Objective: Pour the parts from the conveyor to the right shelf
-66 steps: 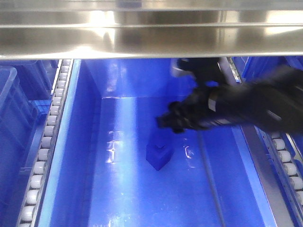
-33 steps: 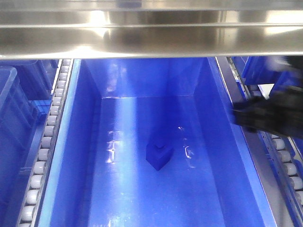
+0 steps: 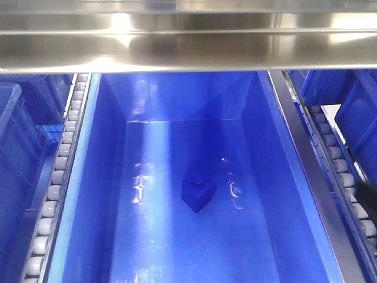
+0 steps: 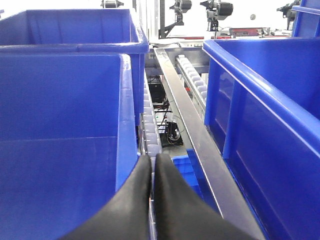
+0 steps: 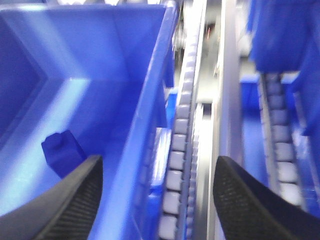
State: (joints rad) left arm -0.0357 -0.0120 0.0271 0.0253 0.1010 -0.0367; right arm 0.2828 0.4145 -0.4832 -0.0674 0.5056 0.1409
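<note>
A small bright-blue plastic block lies on the floor of the deep blue plastic bin; my right pincer gapes released, my left pincer pressed closed, empty.

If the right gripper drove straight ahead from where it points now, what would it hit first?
Probably the rail of small white rollers beside the deep blue plastic bin's right wall: both lie between the open right gripper fingers. The picture is blurred, so depth is uncertain. The small blue block lies left of that line.
</note>
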